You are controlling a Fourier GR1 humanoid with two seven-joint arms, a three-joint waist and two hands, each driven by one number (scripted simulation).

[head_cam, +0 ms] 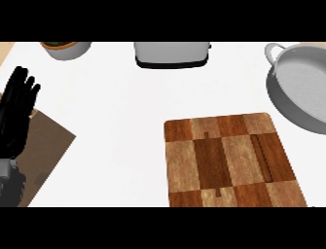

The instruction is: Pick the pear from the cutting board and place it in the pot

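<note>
A wooden cutting board (230,160) of dark and light blocks lies at the lower right of the white counter, and no pear shows on it or anywhere else. A grey metal pot (310,87) with a loop handle stands at the right edge, and its inside looks bare. My left hand (11,116) rests at the left edge, black fingers straight and pointing up, holding nothing. My right hand does not appear in the head view.
A white toaster-like appliance (172,54) stands at the top centre. A white bowl or planter with greenery (66,48) sits at the top left. A brown wooden surface (43,151) shows beyond the counter's left edge.
</note>
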